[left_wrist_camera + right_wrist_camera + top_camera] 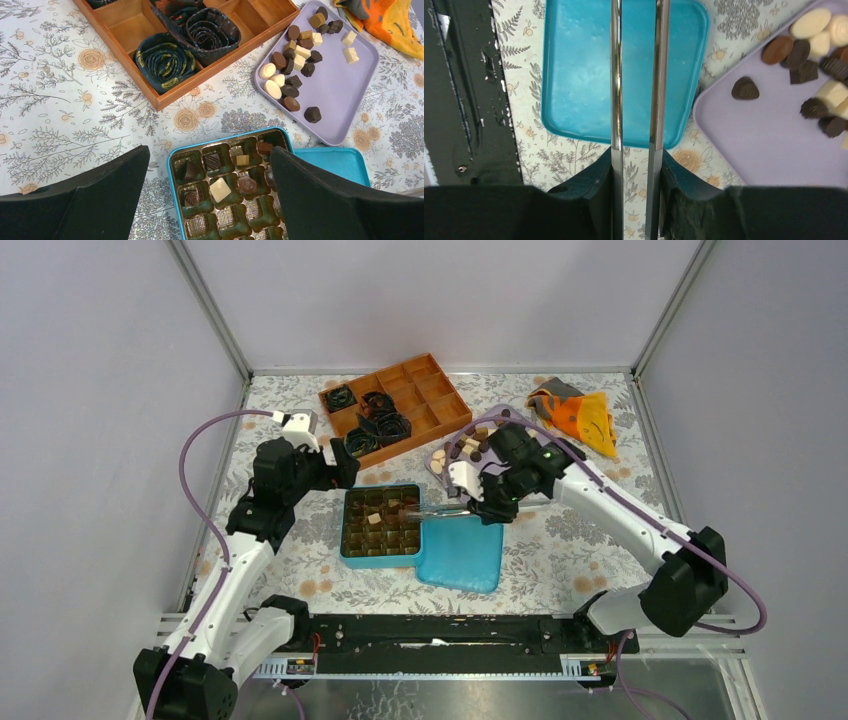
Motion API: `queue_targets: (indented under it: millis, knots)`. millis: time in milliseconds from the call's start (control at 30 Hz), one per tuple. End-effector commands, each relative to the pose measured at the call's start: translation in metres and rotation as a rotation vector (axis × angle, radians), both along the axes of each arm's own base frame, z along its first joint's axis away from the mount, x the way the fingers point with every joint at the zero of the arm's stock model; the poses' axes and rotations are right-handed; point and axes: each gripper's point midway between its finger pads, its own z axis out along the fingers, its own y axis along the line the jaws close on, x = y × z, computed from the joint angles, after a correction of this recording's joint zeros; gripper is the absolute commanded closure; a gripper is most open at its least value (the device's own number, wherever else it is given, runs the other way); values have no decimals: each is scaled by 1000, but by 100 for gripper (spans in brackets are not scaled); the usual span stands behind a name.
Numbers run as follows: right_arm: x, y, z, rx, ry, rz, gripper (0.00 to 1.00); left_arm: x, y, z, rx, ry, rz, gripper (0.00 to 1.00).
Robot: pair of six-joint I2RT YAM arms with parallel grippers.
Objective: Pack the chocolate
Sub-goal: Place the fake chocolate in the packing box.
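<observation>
Loose chocolate pieces (292, 65), dark, brown and cream, lie on a lilac tray (340, 95), which also shows in the top view (470, 445) and the right wrist view (814, 50). A blue tin box (345, 530) with a gold cell insert holds several pieces, such as a white square (220, 190). My right gripper (636, 160) is shut on metal tongs (615, 75). The tongs (435, 510) reach left over the box; their tips are out of the right wrist view. My left gripper (210, 200) is open and empty above the box's far-left part (340, 465).
The blue lid (460, 555) lies right of the box, under the tongs (589, 75). A wooden divided tray (395, 405) with rolled dark ties (165, 60) stands at the back. An orange and grey cloth (580, 415) lies at the back right.
</observation>
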Motion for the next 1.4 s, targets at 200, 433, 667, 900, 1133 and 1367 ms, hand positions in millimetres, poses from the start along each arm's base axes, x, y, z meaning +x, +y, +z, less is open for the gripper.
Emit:
queue_targets:
  millis: [200, 433, 667, 900, 1133, 1367]
  knots:
    - [19, 26, -5, -159, -126, 82, 97, -2, 7, -4, 32, -1, 16, 1]
    - [20, 25, -10, -188, -125, 74, 90, -2, 7, -4, 31, -2, 13, 1]
    - [18, 22, -13, -199, -119, 74, 82, -2, 6, -3, 28, -6, 12, 1]
    - [17, 20, -13, -200, -118, 73, 72, -3, 6, -3, 27, -5, 10, 1]
    - [16, 21, -13, -198, -116, 71, 66, -3, 6, -3, 27, -5, 9, 1]
    - [16, 22, -12, -195, -110, 71, 63, -3, 6, -3, 27, -6, 10, 1]
